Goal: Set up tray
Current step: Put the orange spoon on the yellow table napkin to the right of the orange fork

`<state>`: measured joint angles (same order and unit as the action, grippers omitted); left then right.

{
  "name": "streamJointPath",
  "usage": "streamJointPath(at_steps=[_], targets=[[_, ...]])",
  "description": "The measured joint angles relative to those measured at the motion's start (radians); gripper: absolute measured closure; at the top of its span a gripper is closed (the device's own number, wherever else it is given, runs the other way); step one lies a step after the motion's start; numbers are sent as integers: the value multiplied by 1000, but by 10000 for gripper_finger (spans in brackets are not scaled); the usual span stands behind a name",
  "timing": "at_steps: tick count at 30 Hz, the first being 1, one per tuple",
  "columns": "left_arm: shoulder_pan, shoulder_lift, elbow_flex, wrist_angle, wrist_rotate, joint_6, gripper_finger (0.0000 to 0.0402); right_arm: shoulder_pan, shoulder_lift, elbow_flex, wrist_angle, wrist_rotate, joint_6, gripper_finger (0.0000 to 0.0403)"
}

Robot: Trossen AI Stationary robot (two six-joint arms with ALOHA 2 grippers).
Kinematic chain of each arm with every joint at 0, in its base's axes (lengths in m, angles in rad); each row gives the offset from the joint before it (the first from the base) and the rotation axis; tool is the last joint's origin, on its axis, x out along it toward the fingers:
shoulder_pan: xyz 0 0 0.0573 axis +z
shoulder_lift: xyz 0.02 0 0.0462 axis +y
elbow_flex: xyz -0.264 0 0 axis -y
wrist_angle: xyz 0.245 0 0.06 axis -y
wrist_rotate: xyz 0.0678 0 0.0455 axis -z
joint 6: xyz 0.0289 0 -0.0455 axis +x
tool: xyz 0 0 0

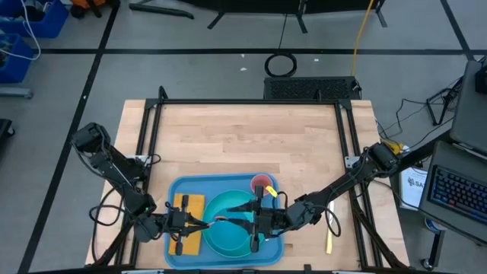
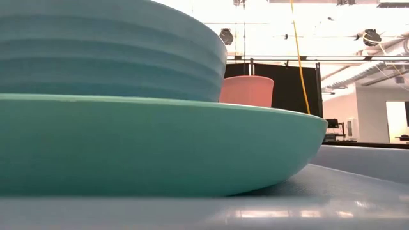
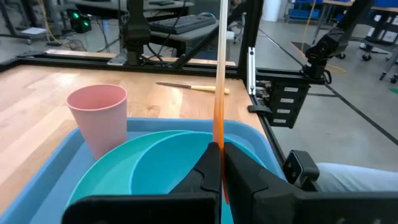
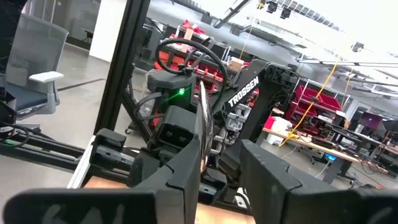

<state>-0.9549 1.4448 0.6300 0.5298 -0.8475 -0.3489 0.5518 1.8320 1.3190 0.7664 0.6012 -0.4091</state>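
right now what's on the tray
A teal plate with a bowl nested on it, a pink cup and a yellow napkin sit on the tray. The plate hides whatever lies beneath it.
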Motion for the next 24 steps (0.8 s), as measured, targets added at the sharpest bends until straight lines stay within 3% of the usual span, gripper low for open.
streamJointPath(at_steps=[11, 24], targets=[[-72, 0, 0, 4, -122, -30, 399, 19, 0, 0, -61, 87, -2, 297], [-222, 0, 0, -27, -292, -270, 399, 29, 0, 0, -68, 84, -2, 300]])
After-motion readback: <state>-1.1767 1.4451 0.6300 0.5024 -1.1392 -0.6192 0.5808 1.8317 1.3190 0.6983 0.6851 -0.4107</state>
